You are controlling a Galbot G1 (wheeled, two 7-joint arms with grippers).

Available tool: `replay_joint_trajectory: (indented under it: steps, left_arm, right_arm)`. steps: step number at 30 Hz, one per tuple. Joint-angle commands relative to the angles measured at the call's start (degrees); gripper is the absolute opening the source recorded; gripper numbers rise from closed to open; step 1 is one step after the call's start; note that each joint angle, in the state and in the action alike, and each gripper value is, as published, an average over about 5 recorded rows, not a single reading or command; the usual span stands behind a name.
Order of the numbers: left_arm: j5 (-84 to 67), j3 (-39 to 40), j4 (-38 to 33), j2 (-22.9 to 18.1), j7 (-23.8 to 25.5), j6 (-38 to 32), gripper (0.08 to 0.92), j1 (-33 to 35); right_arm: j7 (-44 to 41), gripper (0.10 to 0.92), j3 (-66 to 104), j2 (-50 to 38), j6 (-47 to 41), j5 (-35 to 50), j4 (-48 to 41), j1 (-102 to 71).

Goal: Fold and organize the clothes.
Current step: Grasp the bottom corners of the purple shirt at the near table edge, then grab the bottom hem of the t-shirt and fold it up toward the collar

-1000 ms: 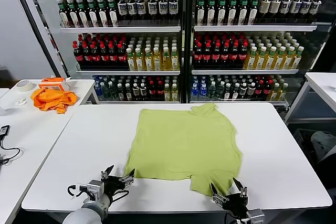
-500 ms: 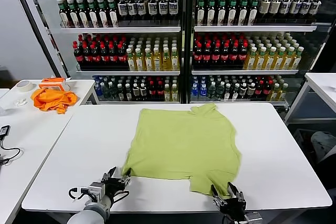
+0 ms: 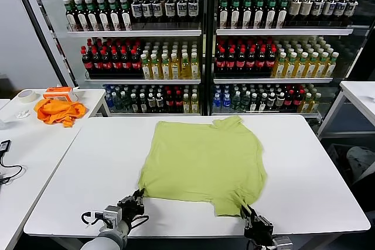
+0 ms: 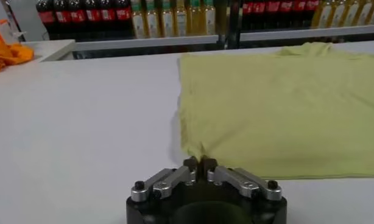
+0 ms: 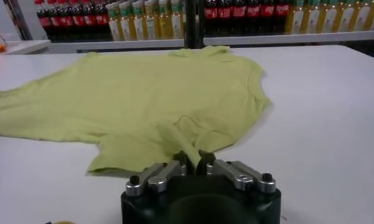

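The lime-green short-sleeved T-shirt of thin soft fabric (image 3: 202,162) lies spread flat on the white rectangular table (image 3: 328,194), stretching away from both grippers toward the shelves of bottled drinks (image 3: 205,45). The left gripper (image 4: 200,163) has its fingers pinched together on the shirt's near left corner. The right gripper (image 5: 193,161) is likewise clamped tight on a raised fold at the near right corner, just ahead of its fingertips.
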Motion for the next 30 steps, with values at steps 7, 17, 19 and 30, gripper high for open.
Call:
replay_joint_trajectory:
  steps: [7, 17, 19, 30]
  left_arm:
    - [-1.1, -3.6, -12.5, 5.2, -0.6, -0.2, 0.084, 10.0]
    - [-1.8, -9.2, -20.8, 8.7, -1.8, -0.3, 0.084, 22.1]
    - [-1.9, -10.5, -21.5, 9.1, -1.8, -0.6, 0.084, 23.5]
    - [-6.1, -9.6, -14.0, 9.3, 3.7, -7.1, 0.084, 8.7]
  right_arm:
    - [-2.4, 0.108, 7.1, -3.0, -0.8, 0.3, 10.6, -9.9]
    - [-2.1, 0.108, 9.9, -4.0, -1.3, -1.2, 16.7, -19.0]
    - [-2.1, 0.108, 10.0, -3.9, -1.4, -1.2, 17.2, -18.6]
    - [0.0, 0.108, 8.9, -4.4, -7.4, 6.0, 13.8, -0.7]
